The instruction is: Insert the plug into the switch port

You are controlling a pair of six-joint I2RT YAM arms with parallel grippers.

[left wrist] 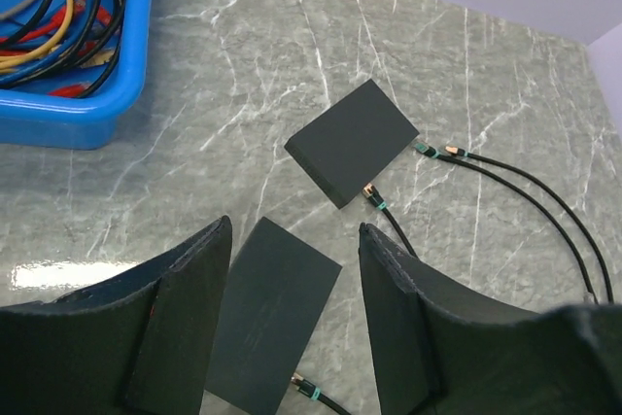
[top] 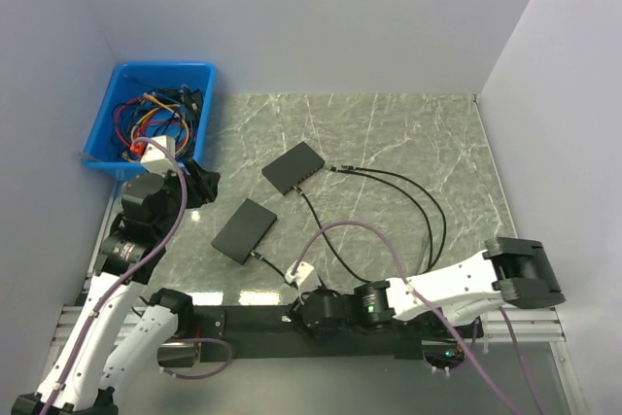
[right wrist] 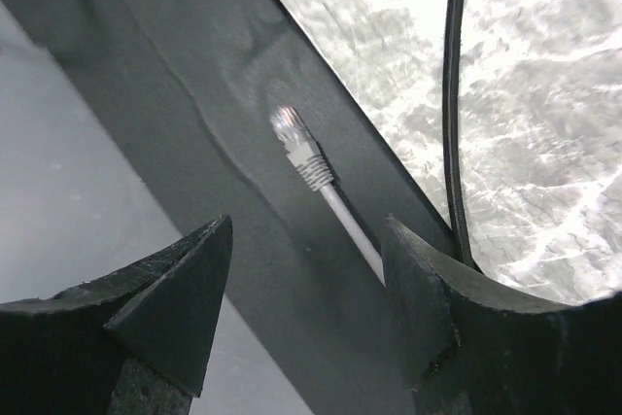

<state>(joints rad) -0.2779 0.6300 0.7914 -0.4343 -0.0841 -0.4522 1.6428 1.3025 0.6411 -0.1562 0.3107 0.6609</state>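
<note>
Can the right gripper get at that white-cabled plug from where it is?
Probably yes: the right gripper stands open, and the plug lies bare on the black strip just ahead of it. Only a black cable runs alongside.

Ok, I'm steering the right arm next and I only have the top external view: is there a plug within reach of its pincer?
Observer: The right wrist view shows a clear plug on a white cable lying on the dark strip, just ahead of the open right pincer, not gripped.
Operator: Is the left pincer holding anything?
Observer: No; its wrist view shows it open and empty, the near switch visible in the gap.
Operator: Any markings on the black cables?
Observer: Their plugs by the far switch have orange tips and teal bands.
</note>
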